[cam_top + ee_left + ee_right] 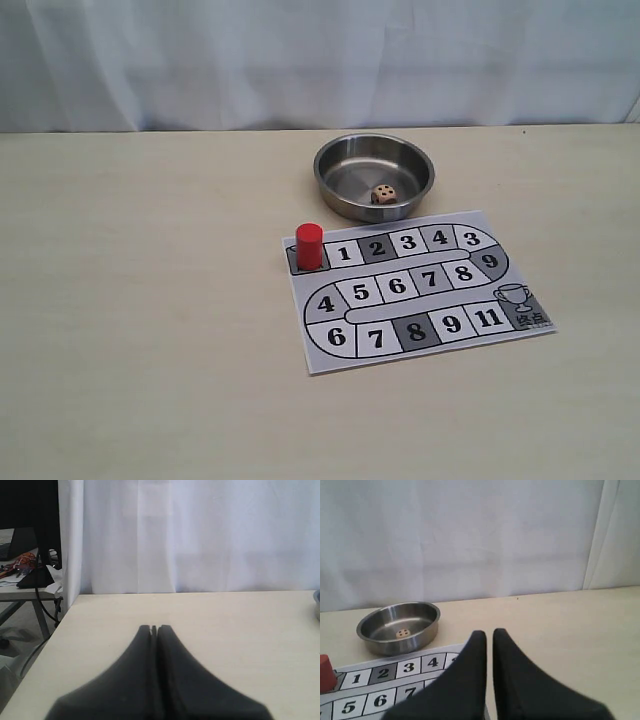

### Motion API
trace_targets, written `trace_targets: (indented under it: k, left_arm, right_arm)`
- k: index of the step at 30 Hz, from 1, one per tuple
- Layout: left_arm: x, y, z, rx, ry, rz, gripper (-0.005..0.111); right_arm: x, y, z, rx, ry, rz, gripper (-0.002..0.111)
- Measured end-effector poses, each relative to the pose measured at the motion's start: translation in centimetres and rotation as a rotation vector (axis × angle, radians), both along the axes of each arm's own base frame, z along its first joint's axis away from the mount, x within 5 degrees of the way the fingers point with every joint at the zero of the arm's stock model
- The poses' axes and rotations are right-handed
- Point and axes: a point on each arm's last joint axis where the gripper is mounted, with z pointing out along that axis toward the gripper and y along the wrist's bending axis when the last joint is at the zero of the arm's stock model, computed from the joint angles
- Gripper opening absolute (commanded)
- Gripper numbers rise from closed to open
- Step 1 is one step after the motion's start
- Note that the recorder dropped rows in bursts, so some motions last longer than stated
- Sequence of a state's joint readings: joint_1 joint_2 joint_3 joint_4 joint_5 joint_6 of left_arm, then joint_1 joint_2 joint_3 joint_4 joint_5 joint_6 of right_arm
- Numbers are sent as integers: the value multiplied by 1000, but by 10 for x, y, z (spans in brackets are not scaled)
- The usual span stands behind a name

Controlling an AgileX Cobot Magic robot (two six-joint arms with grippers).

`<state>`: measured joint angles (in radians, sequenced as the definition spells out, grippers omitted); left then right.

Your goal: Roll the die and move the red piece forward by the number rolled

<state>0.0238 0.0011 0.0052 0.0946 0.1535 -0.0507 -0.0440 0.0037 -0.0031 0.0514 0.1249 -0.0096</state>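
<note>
Counted one board (330,355), a printed sheet of numbered squares lying flat on the pale table (150,320). Found one red piece (309,246) standing upright on the board's grey end square, just beside the square marked 1. Counted one die (383,195), off the board, resting on the floor of one round steel bowl (330,185) just past the board's edge nearest its 1-2-3-4 row. Could not read the die's top face with certainty.

Counted two grippers. Found the left gripper (154,628) with black fingers pressed together, holding nothing, over bare table. Found the right gripper (489,632) drawn in to a thin slit, also holding nothing, above the board's edge, apart from piece and die.
</note>
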Motion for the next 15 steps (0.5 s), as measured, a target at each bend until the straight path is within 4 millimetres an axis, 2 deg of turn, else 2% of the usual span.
trace_targets:
  k: [4,7,11,14,15]
  left_arm:
    - [0,0,0,0,0,0,0]
    - [0,0,0,0,0,0,0]
    - [0,0,0,0,0,0,0]
    - [0,0,0,0,0,0,0]
    - [0,0,0,0,0,0,0]
  right_arm:
    - [0,0,8,22,-91,-4,4]
    - [-1,-1,17,101,-186,-8,4]
    - [-3,-1,28,124,-219,-5,4]
    - [-9,1,50,117,-202,9,4]
    - [-16,2,69,97,-186,21,4]
